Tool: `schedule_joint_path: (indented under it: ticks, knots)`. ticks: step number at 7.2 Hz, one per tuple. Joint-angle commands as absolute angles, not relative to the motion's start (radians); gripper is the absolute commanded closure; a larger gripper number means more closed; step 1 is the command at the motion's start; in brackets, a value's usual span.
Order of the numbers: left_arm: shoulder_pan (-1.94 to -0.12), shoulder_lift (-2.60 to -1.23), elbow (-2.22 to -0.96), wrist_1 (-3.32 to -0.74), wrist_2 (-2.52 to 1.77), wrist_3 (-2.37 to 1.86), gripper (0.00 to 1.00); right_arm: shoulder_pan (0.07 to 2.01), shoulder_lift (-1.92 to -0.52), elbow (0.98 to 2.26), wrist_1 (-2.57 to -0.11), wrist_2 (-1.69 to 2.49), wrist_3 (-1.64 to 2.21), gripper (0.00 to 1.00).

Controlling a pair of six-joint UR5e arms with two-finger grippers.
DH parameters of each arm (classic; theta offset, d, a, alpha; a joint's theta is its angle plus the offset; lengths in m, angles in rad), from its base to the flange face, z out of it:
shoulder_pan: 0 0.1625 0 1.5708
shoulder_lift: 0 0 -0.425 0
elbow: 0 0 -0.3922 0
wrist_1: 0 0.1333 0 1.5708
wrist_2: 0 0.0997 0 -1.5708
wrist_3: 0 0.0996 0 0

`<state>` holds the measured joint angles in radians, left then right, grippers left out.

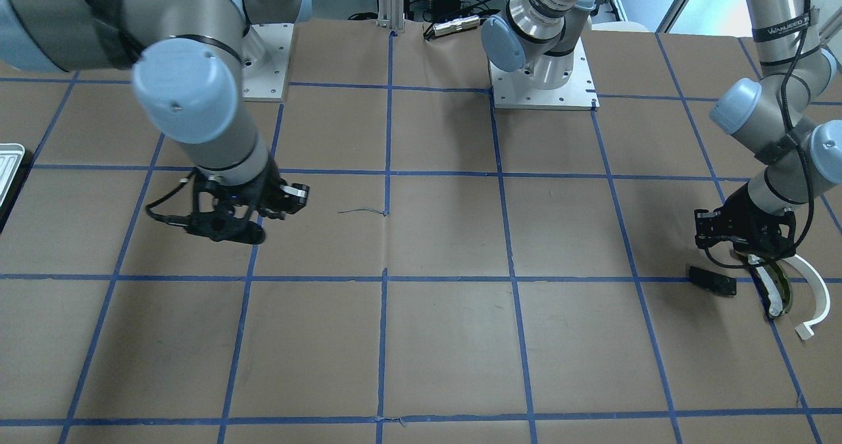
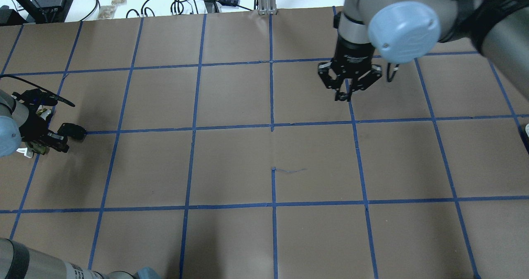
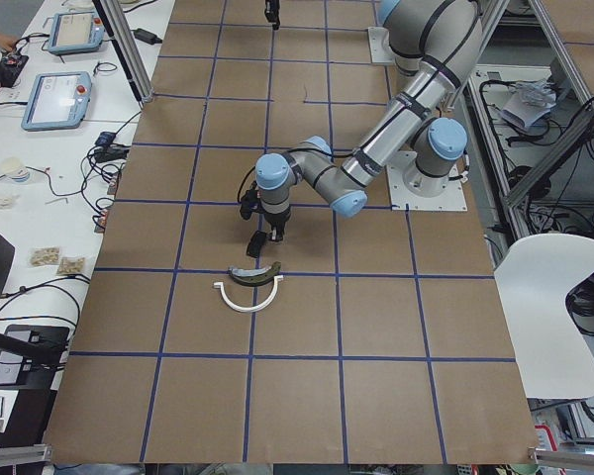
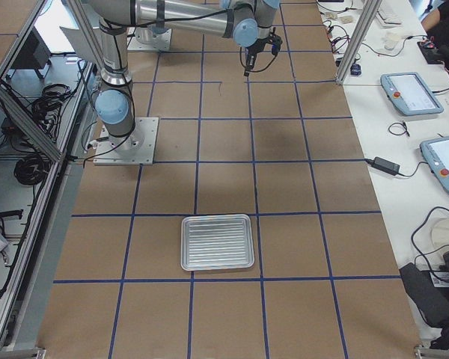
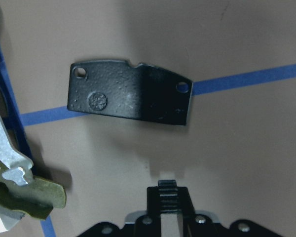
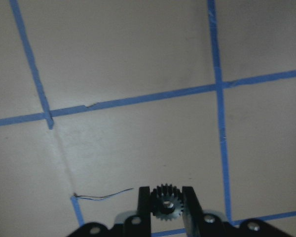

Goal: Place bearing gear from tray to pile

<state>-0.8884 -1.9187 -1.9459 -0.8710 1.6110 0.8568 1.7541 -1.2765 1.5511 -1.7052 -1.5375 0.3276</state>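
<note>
Right end effector (image 6: 165,198) pinching bearing gear (image 6: 165,207) above tabletop (image 6: 138,74), left end effector (image 5: 168,190) closed on small black ridged piece over black plate (image 5: 130,96) of pile (image 3: 253,274), tray (image 4: 217,242) well apart

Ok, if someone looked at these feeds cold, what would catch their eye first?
First, the small toothed gear clamped in the right gripper, held above bare paper near mid-table. Next, the pile at the robot's left end: a white arc, an olive curved piece and a black plate, with the left gripper hanging close by the plate. The silvery tray lies at the opposite end.
</note>
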Motion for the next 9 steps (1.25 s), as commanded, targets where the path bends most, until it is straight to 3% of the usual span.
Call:
schedule_joint_path:
  ticks: [1,5,6,7,8,9]
  knots:
    - [-0.893,-1.907,-1.933,-0.870,1.609,0.845,0.20,1.886,-1.154,1.555,-1.880,-1.520,0.422,1.00]
    - [-0.985,-1.806,-1.858,-1.018,1.617,0.783,0.19,1.973,-1.031,1.600,-2.026,-1.522,0.422,1.00]
    - [-1.033,-1.783,-1.858,-1.026,1.615,0.731,0.19,1.976,-1.028,1.609,-2.028,-1.514,0.422,0.93]
    - [-1.117,-1.764,-1.861,-1.031,1.618,0.622,0.19,1.976,-1.025,1.617,-2.037,-1.525,0.422,0.11]
    - [-1.208,-1.749,-1.861,-1.043,1.621,0.489,0.14,1.974,-1.032,1.608,-2.040,-1.534,0.413,0.00]
    - [-1.292,-1.731,-1.865,-1.045,1.624,0.403,0.11,1.944,-1.072,1.603,-2.031,-1.535,0.396,0.00]
